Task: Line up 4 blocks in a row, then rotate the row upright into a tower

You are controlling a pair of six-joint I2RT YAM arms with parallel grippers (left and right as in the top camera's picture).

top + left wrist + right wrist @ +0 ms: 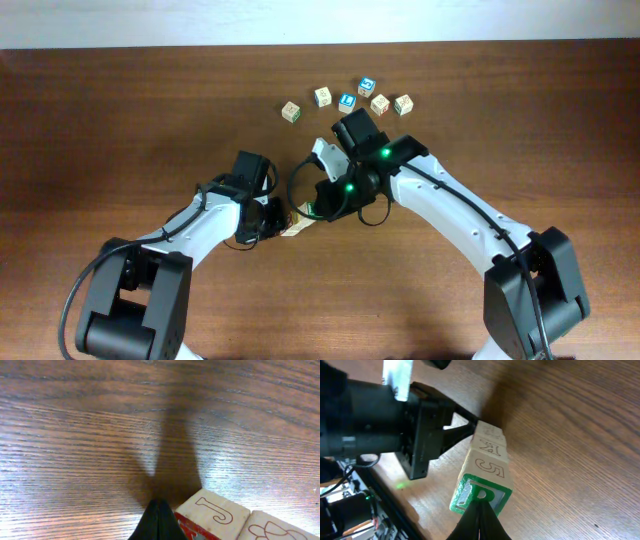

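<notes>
A short stack of light-wood blocks (pixel 297 228) stands upright between my two grippers. In the right wrist view the nearest block (pixel 490 472) has a 5 on its side and a green top face (pixel 479 494). My right gripper (pixel 481 511) is shut, its tips against that green face. Further blocks (pixel 488 440) run down from it to the left gripper's fingers (pixel 466 429) at the far end. The left wrist view shows my left gripper (pixel 159 511) shut, beside a block with a J on one side and red on another. A second block (pixel 272 530) adjoins it.
Several loose cubes sit at the back of the table, two with blue faces (pixel 347 101) (pixel 367 85) and pale ones (pixel 291 111) (pixel 403 104) around them. Both arms converge over the table's middle, the right arm (pixel 450 205) reaching from the front right.
</notes>
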